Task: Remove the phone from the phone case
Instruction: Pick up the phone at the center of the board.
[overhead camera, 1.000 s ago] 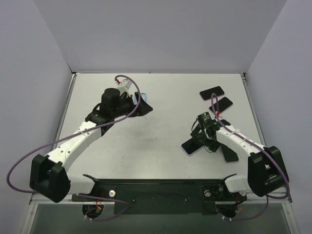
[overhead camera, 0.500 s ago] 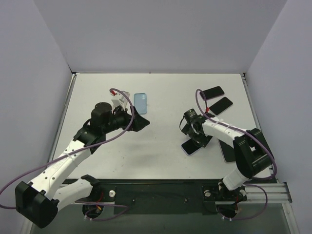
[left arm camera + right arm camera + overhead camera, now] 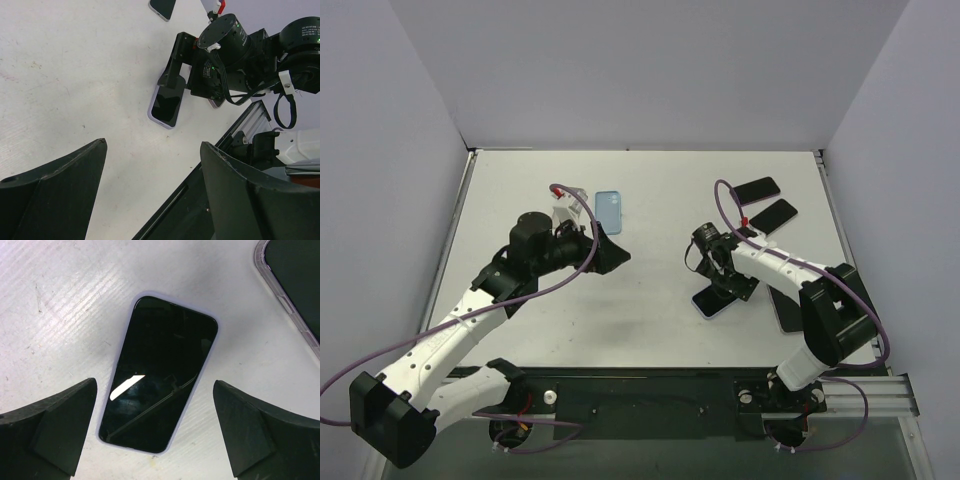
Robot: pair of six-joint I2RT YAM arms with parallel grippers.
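Note:
A phone in a lavender case (image 3: 159, 397) lies screen up on the white table; it also shows in the top view (image 3: 713, 305) and in the left wrist view (image 3: 167, 105). My right gripper (image 3: 155, 412) hovers just above it, open, with one finger on each long side and not touching it; in the top view it (image 3: 728, 285) covers the phone's far end. My left gripper (image 3: 607, 250) is open and empty over bare table at centre left, its fingers (image 3: 60, 185) wide apart. An empty light blue case (image 3: 608, 210) lies just beyond it.
Two dark phones (image 3: 755, 188) (image 3: 773, 214) lie at the back right, and another (image 3: 790, 312) under the right forearm. A phone in a clear pinkish case (image 3: 295, 285) lies close to the right gripper. The black rail (image 3: 650, 385) runs along the near edge.
My left gripper has pulled back toward me off the light blue case, which now lies uncovered. My right gripper has turned a little and its arm has shifted left; little moved in the last half second.

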